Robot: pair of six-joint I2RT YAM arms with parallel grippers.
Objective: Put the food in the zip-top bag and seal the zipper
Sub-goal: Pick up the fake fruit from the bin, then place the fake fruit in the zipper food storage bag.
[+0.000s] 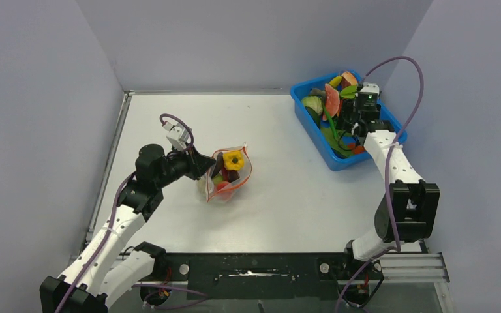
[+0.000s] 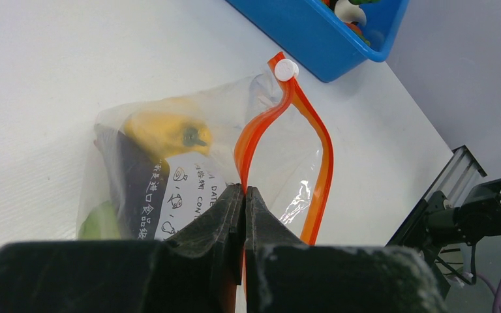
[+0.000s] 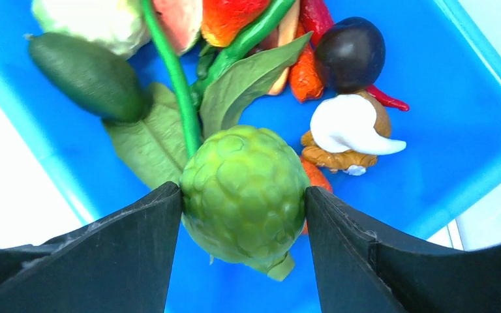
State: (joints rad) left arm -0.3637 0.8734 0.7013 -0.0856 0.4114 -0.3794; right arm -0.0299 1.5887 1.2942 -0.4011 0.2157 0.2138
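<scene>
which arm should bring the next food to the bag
Right. The right hand holds the green fruit above the tub; the left hand is shut on the bag's zipper, holding the mouth open.

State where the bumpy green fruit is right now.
In the right wrist view, the green fruit is held in the right gripper, above the blue tub, with a leaf and green stem beside it.

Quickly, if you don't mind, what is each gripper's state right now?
Left gripper: closed, pinching the zipper of the zip-top bag.
Right gripper: closed on the green bumpy fruit over the blue tub.
</scene>
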